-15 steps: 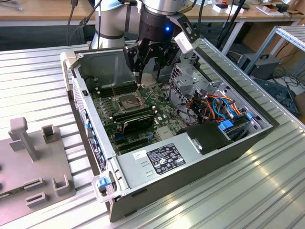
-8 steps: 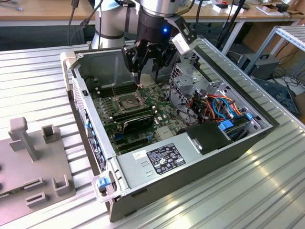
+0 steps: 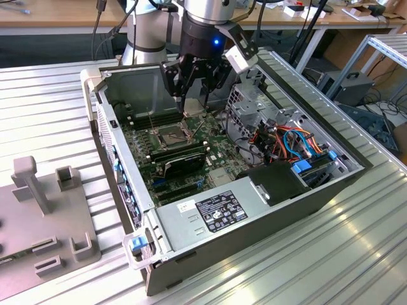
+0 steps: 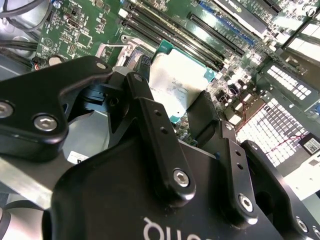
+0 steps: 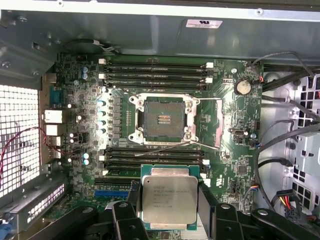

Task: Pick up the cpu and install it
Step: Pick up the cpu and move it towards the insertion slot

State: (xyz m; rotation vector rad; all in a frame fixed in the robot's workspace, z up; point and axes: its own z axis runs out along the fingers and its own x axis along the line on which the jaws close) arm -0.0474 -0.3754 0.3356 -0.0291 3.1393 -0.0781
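1. Gripper (image 5: 169, 187): in the first wrist view, I have its two black fingers (image 5: 206, 202) clamped on opposite edges of the cpu (image 5: 168, 200).
2. Cpu: held level, metal lid up, in the air over the memory slots (image 5: 155, 157) nearest the gripper, short of the socket.
3. CPU socket (image 5: 162, 120): uncovered, empty, contacts exposed.
4. Green motherboard (image 5: 235, 150), lying in the open computer case (image 3: 254, 222).

Handling note, my judgement: this is the carry-to-socket stage. Keep the chip flat, match its orientation to the socket, descend straight, and never drag it across the contacts.

A lab: ribbed aluminium bench (image 3: 337, 254), cluttered desks (image 3: 57, 16) behind.
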